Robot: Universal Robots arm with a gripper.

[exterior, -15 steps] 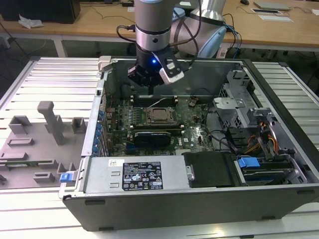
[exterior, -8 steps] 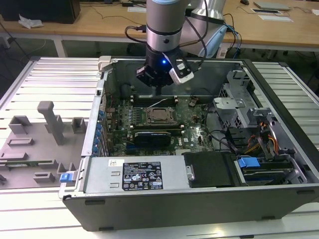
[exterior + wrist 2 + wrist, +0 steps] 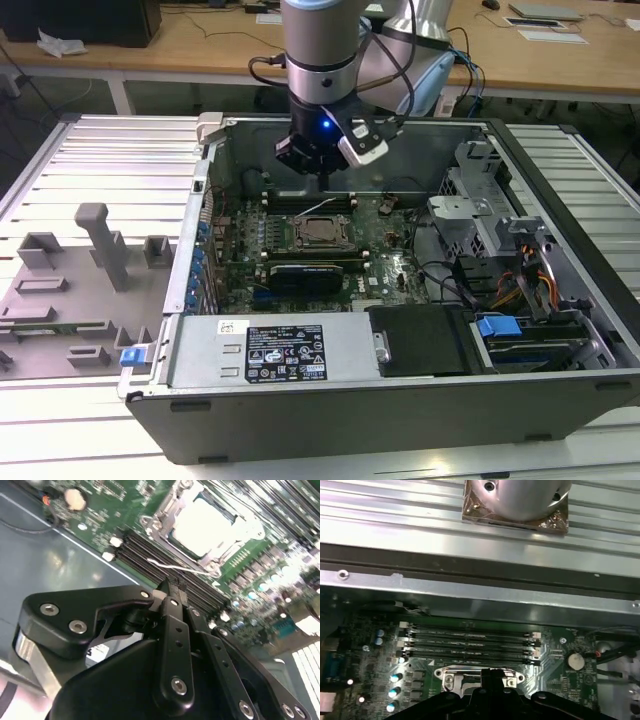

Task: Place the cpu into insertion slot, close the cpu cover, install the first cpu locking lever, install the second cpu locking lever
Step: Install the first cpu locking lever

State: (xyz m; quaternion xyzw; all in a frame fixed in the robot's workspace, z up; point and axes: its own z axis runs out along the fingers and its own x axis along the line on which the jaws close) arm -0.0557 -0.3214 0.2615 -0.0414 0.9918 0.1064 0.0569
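— Cpu (image 3: 205, 522) seated in the insertion slot (image 3: 297, 236), cpu cover (image 3: 162, 510) apparently down over its edges; thin locking lever (image 3: 177, 567) loose alongside.
— Gripper (image 3: 169, 586) right at that lever, jaws pinched together, gripping nothing. Best pushed down slowly, then hooked under its catch, probably.
— Writing?
— Label (image 3: 288, 352) on the power supply box (image 3: 200, 350); print unreadable.

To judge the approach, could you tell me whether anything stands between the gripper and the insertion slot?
Only a thin wire lever, jutting from the edge of the insertion slot over the memory slots, lies between it and the gripper. Nothing else visible is in the way.
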